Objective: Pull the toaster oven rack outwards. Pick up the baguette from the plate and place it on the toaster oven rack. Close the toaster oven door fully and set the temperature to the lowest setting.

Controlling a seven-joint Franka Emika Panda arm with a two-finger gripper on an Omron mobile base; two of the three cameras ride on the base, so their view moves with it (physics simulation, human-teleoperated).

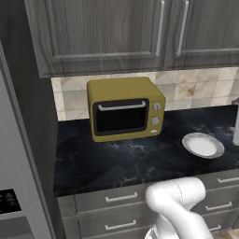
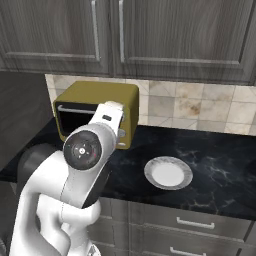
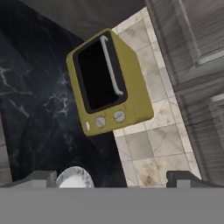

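1. Dark marbled stone makes up the surface (image 1: 130, 161), set beneath grey wood cabinets (image 1: 107, 32) with a beige tile backsplash (image 1: 196, 88) behind.
2. Toward the far left of it stands the toaster oven (image 1: 125, 108), mustard yellow, its knobs (image 1: 156, 113) on the right panel.
3. Its toaster oven door (image 1: 121, 116) appears shut, the silver bar handle (image 1: 122, 106) running along its top edge; the rack inside cannot be made out through the dark glass.
4. Right of the oven and nearer, well apart from it, lies the plate (image 1: 203, 144). It looks bare: no baguette can be seen on it.
5. The hand (image 3: 111, 177) hangs back from the oven with its fingertips (image 3: 39, 177) spread wide, gripping nothing.
6. Judging from this, the step in hand is reaching the door so the rack can be pulled out. To do it well, line the spread fingertips up on the middle of the bar handle, close on it, then swing down about the bottom hinge rather than tugging straight out.
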